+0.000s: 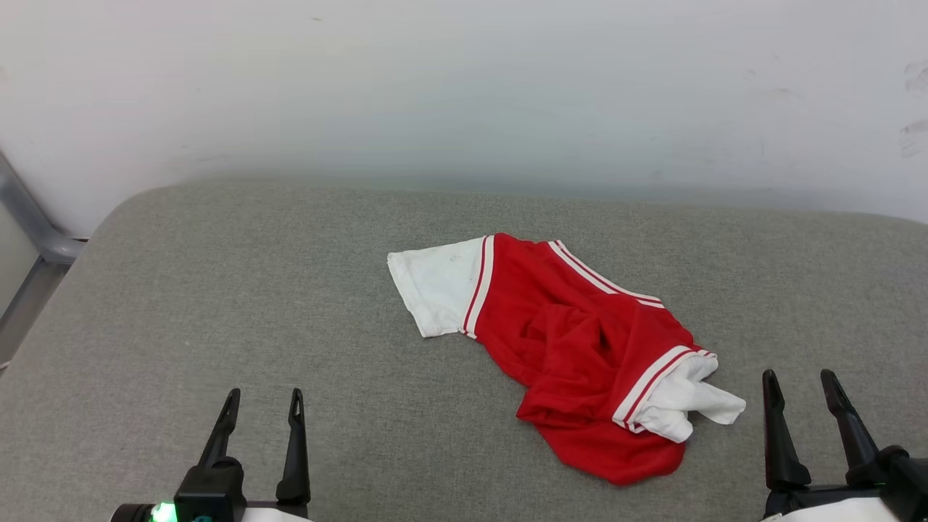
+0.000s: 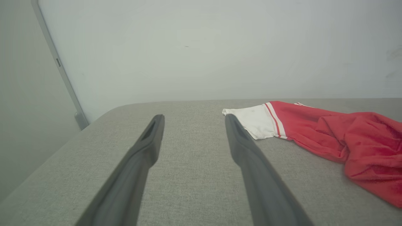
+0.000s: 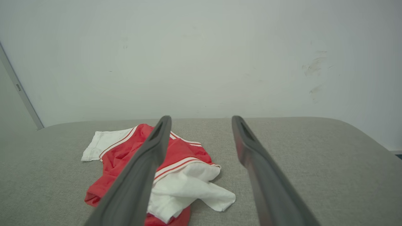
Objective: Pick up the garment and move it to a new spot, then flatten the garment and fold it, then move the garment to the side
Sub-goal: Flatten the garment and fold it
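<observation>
The garment (image 1: 580, 341) lies crumpled on the grey desk (image 1: 217, 290), near the right gripper (image 1: 797, 375) and well apart from the left gripper (image 1: 264, 395) — both with fingers spread, empty.

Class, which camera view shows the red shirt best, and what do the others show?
The head view: the shirt lies whole and uncovered, seen from above. The left wrist view shows it low and side-on, cut off at the frame's right edge. In the right wrist view one of the fingers covers part of it.
</observation>
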`<state>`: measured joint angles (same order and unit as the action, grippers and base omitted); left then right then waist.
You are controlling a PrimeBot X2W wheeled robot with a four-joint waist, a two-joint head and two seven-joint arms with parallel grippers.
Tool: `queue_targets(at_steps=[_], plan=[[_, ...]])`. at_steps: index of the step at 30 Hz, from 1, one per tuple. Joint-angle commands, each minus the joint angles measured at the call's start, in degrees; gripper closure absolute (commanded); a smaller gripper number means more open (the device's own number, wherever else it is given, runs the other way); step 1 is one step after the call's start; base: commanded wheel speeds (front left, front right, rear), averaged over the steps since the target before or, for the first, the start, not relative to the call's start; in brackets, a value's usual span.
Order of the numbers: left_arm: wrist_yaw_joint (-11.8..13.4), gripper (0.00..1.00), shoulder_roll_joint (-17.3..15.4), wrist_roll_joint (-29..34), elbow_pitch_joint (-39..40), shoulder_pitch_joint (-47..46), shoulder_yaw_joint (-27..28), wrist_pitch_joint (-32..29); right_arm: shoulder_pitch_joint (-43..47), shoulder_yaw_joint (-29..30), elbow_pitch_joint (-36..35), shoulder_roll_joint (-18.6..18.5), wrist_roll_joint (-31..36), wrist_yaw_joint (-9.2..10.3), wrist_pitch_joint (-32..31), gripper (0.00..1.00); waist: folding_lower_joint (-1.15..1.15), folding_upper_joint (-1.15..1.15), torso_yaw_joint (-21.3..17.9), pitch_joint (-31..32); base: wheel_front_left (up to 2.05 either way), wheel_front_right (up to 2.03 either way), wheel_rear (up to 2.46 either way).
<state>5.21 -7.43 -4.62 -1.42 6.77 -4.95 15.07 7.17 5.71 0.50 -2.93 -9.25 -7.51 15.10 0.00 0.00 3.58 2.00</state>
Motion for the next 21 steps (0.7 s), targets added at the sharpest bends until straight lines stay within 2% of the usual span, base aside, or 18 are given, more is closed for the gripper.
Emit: queue_targets(at_steps=[1,14,21], plan=[[-0.59,0.00,0.34,0.56,-0.24,0.56,0.64,0.15,0.72,0.09,-0.04,0.10,-0.51,0.04,0.10,0.00,0.00,0.00,0.01,0.04,0.00,0.00,0.00],[-2.73,0.00,1.48,2.46,-1.44,-1.21,2.48,0.15,0.17,0.15,-0.13,0.10,-0.60,0.04,0.10,0.00,0.00,0.00,0.16,-0.12,0.00,0.00,0.00],[-7.06,0.00,-1.09,1.52,-4.06,-9.67,3.65,0.14,-1.23,-0.35,-0.69,0.10,-0.13,0.04,0.10,0.00,0.00,0.00,-0.62,-1.70,0.00,0.00,0.00]])
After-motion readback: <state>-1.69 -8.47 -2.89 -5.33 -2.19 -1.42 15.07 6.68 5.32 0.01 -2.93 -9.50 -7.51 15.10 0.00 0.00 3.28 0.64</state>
